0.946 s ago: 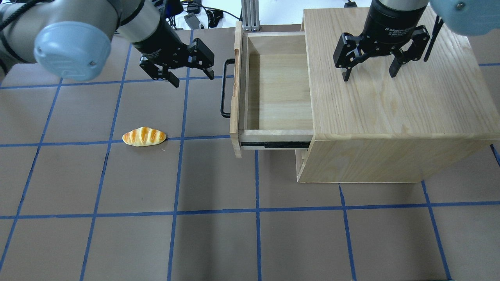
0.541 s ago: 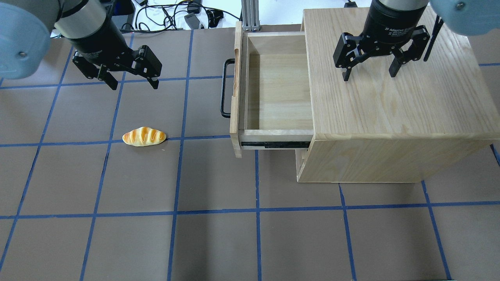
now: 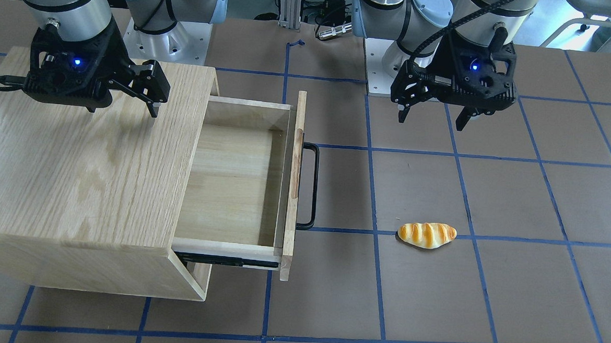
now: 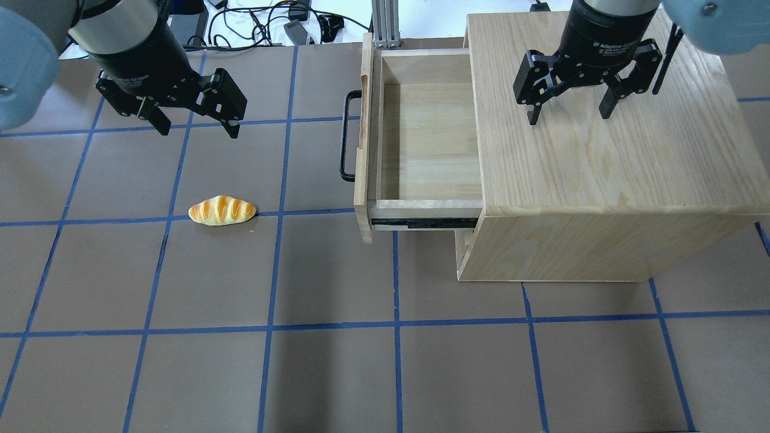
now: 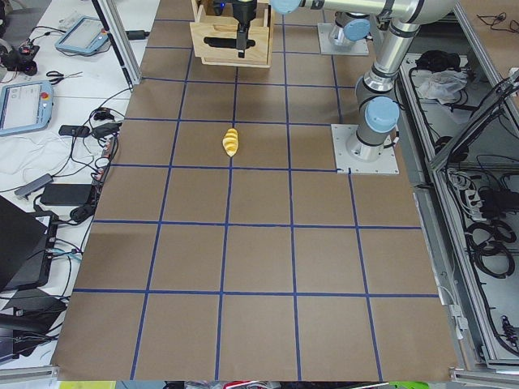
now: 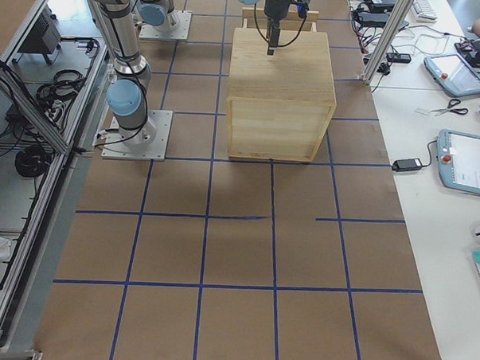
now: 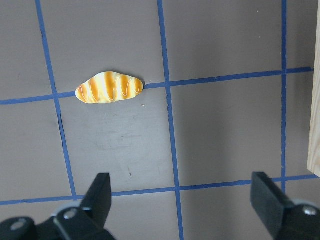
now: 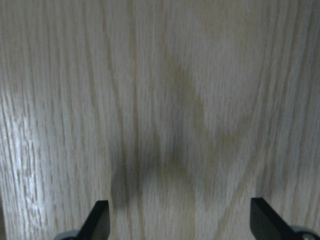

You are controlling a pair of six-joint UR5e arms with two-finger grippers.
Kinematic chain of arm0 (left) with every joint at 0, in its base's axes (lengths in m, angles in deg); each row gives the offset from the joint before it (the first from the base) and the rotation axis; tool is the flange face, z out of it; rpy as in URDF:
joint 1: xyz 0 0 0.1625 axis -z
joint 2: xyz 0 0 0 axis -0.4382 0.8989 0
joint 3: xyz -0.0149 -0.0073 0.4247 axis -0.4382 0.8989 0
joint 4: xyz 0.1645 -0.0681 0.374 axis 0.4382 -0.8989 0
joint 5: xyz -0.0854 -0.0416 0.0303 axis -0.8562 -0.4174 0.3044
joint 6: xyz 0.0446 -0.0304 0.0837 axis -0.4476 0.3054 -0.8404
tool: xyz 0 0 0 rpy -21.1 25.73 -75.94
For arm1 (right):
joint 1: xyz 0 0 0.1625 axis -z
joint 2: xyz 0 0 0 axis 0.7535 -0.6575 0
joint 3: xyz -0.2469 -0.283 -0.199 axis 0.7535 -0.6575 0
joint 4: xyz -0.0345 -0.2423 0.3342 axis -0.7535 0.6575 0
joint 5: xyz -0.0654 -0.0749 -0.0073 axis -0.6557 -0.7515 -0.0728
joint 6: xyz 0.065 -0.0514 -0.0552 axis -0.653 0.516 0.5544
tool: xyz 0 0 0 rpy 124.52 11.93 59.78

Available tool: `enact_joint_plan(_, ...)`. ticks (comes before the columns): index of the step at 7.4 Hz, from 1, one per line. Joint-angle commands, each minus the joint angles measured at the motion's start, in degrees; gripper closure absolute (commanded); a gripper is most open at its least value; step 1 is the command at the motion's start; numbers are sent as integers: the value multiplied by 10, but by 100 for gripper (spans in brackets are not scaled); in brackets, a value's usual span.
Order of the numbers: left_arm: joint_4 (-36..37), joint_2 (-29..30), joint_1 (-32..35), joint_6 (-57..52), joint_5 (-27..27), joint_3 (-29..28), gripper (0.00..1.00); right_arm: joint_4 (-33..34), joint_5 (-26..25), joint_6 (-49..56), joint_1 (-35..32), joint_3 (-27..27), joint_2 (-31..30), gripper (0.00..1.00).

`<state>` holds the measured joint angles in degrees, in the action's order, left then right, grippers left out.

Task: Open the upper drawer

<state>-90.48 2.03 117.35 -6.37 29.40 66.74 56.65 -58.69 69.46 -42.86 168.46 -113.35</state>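
Note:
The upper drawer (image 4: pixel 430 141) stands pulled out of the light-wood cabinet (image 4: pixel 601 150), empty, with its black bar handle (image 4: pixel 346 135) pointing left. It also shows in the front-facing view (image 3: pixel 231 183) with the handle (image 3: pixel 312 185). My left gripper (image 4: pixel 197 129) is open and empty, hovering over the mat well left of the handle; it also shows in the front-facing view (image 3: pixel 432 120) and its wrist view (image 7: pixel 182 200). My right gripper (image 4: pixel 568 117) is open and empty just above the cabinet's top, as its wrist view (image 8: pixel 180 220) confirms.
A toy bread roll (image 4: pixel 222 210) lies on the brown mat left of the drawer, below the left gripper; it also shows in the left wrist view (image 7: pixel 109 87). Blue tape lines grid the mat. Cables and an aluminium post (image 4: pixel 385 24) sit at the far edge.
My left gripper has moved left, away from the drawer handle, staying open. The drawer stays pulled out. The right gripper has not moved.

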Motion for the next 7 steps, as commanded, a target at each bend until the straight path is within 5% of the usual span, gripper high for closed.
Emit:
enact_joint_plan(1,3,-1,0,0,-1,3,0,0,0,0,0,0,0,0)
enact_joint_plan(7,6,-6,0,0,-1,4,0,0,0,0,0,0,0,0)
